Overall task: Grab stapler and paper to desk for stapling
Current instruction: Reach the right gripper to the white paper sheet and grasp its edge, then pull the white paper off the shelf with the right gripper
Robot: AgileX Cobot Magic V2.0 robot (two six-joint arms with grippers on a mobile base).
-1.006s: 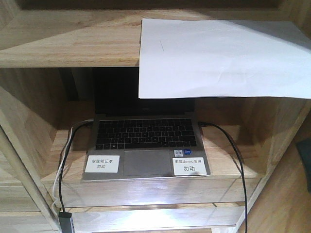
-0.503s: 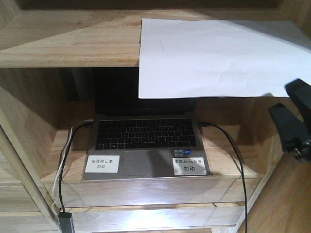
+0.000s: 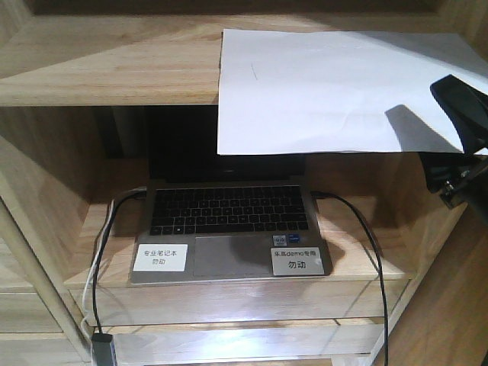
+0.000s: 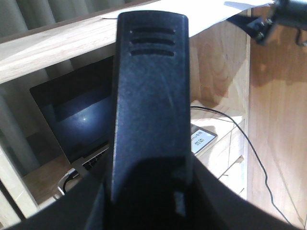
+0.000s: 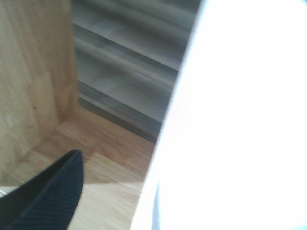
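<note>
1. Left gripper [image 4: 149, 110]: one black finger fills the wrist view; can't tell whether it is apart or together.
2. Laptop [image 3: 229, 221] sits open on the lower shelf.
3. Paper [image 3: 328, 84] lies on the upper shelf [image 3: 114, 72], front edge overhanging.
4. Right gripper [image 3: 438, 130]: fingers apart, one above and one below the paper's right front corner.

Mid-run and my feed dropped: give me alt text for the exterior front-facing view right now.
A black right gripper reaches in from the frame's right edge, one finger above the overhanging corner of a plain white paper sheet on the upper shelf of a light wood shelving unit. Below, an open grey laptop sits on the lower shelf.
</note>
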